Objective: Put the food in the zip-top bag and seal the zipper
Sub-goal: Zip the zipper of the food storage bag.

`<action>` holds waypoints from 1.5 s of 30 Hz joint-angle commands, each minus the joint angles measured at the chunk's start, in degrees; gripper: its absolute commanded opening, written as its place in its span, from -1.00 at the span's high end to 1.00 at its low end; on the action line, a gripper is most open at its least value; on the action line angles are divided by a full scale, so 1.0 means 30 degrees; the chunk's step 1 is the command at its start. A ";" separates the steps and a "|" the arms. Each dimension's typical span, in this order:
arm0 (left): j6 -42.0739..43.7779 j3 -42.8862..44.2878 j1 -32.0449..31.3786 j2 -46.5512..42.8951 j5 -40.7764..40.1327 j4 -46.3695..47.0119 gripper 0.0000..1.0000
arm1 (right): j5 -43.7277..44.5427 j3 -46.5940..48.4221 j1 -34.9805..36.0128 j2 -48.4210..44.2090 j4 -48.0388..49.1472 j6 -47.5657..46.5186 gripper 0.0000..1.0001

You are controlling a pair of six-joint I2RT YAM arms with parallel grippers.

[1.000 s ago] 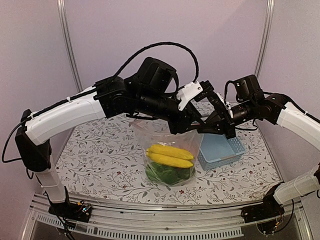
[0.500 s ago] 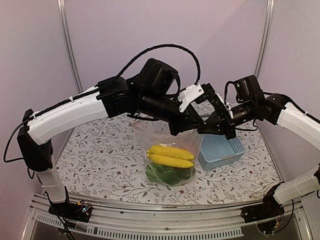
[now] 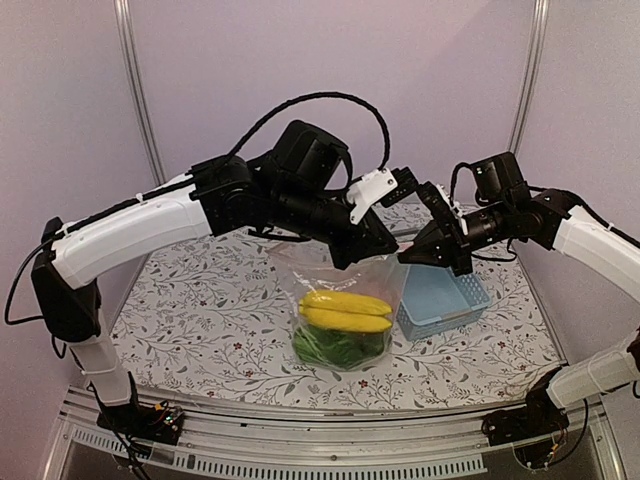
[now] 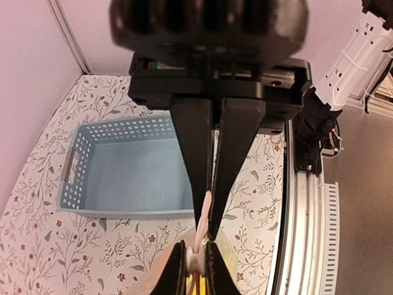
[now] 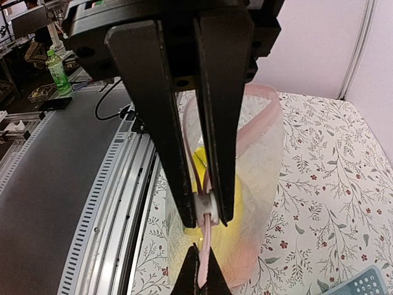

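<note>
The clear zip-top bag (image 3: 345,300) hangs upright between both grippers, with yellow bananas (image 3: 346,310) and a green pepper (image 3: 335,346) inside. My left gripper (image 3: 378,248) is shut on the white slider (image 4: 196,259) of the zipper; it also shows in the left wrist view (image 4: 196,249) and the right wrist view (image 5: 209,218). My right gripper (image 3: 412,254) is shut on the pink zipper strip's end (image 5: 206,246), just beyond the slider, tips almost touching the left ones. Behind the slider the bag mouth (image 5: 264,101) gapes open.
The light-blue basket (image 3: 442,297) stands on the flowered tablecloth just right of the bag, under the right gripper. The metal rail along the table's near edge (image 3: 330,420) runs below. Pale walls stand at the back, left and right.
My left gripper has shifted slightly left along the bag mouth. The bag and bananas have swung a little. The right gripper holds almost still.
</note>
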 commanded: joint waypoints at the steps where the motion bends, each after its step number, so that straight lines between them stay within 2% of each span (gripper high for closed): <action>1: -0.0276 -0.1210 0.0811 -0.1331 -0.1284 -0.1887 0.85 | -0.0553 -0.0086 -0.0624 -0.0624 0.0542 0.0466 1.00; 17: -0.0916 -0.6598 0.2117 -0.6004 -0.2503 -0.1770 0.85 | -0.0220 -0.0283 -0.2184 -0.0339 0.1017 0.0499 1.00; 45: -0.1865 -1.1215 0.3306 -1.0746 -0.3769 -0.1858 0.85 | -0.0212 0.0075 -0.2820 0.0294 0.1095 0.0822 1.00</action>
